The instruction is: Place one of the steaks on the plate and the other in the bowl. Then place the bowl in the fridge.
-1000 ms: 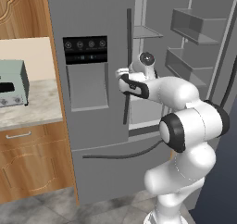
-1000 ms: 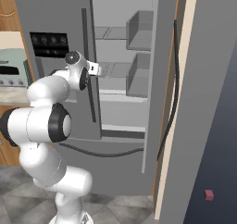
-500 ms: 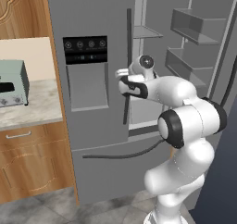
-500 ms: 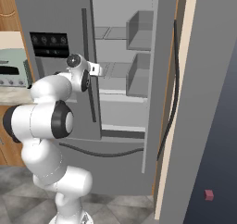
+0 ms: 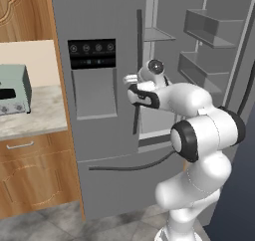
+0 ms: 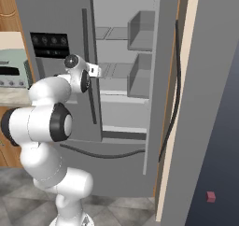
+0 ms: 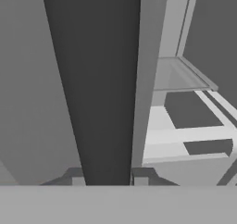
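The gripper (image 7: 109, 177) is clamped on the dark vertical handle (image 5: 137, 75) of the fridge's (image 5: 99, 26) left door, its two fingertips pressed against either side of the bar in the hand view. In the left base view the hand (image 5: 137, 91) sits at about mid-height on that handle, just right of the black dispenser panel (image 5: 92, 60).

The handle's long axis runs straight up and down, and the grip crosses it squarely, so the bar lies directly ahead of the hand with no gap. The left door looks closed or nearly so; its hinge is on the far left edge, so I judge any pull would have to swing the handle toward the robot and leftward in an arc.

The right door (image 6: 186, 80) already stands wide open, showing grey shelves (image 6: 119, 68) and door bins (image 5: 209, 26) inside. The fridge is directly in front of the base, close enough for the arm to reach with a bent elbow.

Left of the fridge, a pale green toaster oven (image 5: 12, 88) rests on a stone counter (image 5: 35, 113) above wood cabinets.
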